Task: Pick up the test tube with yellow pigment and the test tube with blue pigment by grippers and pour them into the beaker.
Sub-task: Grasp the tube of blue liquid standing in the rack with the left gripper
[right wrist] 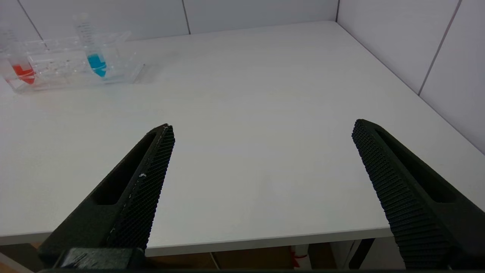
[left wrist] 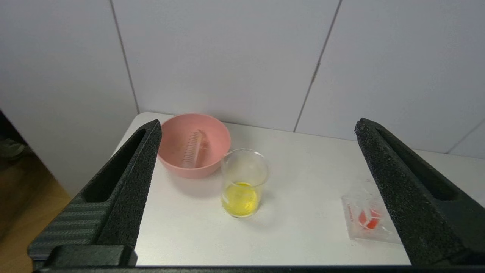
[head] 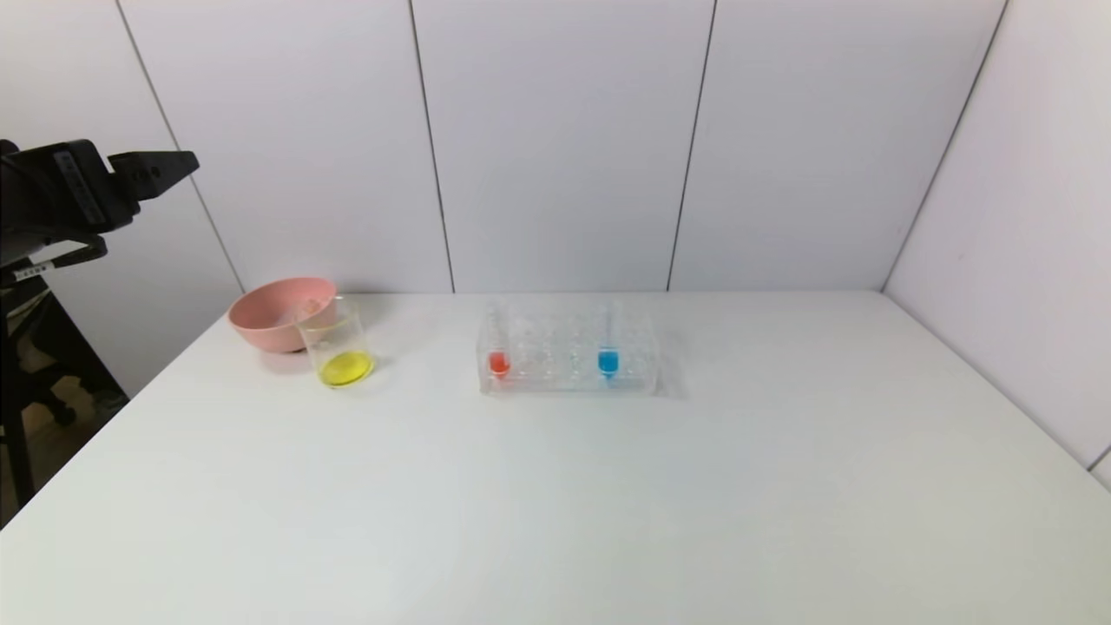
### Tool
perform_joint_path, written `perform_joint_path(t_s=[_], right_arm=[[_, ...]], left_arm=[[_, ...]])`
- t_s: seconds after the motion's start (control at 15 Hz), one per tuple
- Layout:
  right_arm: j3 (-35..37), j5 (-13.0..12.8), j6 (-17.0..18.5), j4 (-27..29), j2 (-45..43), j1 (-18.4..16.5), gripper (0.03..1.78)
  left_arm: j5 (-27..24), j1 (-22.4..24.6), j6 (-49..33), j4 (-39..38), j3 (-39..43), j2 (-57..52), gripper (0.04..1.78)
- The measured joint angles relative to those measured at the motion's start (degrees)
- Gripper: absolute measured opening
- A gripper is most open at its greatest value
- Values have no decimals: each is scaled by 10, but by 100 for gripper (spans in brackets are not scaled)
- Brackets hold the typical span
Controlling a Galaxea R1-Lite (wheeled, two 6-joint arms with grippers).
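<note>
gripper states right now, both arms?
Left gripper: open, holding nothing, raised off the table's left edge, facing the clear glass beaker.
Right gripper: open, empty, above the white table's near edge.

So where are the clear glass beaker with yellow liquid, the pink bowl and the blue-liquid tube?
Clear glass beaker [head: 340, 351], head view, glass wall.
Pink bowl [head: 271, 319], head view, outer side.
Blue-liquid test tube [head: 608, 360], head view, blue liquid.

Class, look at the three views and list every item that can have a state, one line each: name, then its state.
Beaker: upright, yellow liquid at bottom.
Pink bowl: upright, an empty tube lying inside.
Blue test tube: upright in rack, unpoured.
Red test tube: upright in rack.
Left claw: open, empty.
Right claw: open, empty.
</note>
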Motion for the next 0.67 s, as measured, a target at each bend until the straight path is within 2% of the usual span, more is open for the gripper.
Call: perform_joint_path(t_s=[0.13, 0.33, 0.67], right_arm=[[0, 0, 0, 0, 0, 0, 171], [0, 0, 0, 0, 0, 0, 171], [0, 0, 0, 0, 0, 0, 171]], left_arm=[[-2, -32, -13, -42, 37, -22, 178], [-1, -84, -18, -55, 75, -42, 178], [5, -219, -48, -57, 114, -42, 178]])
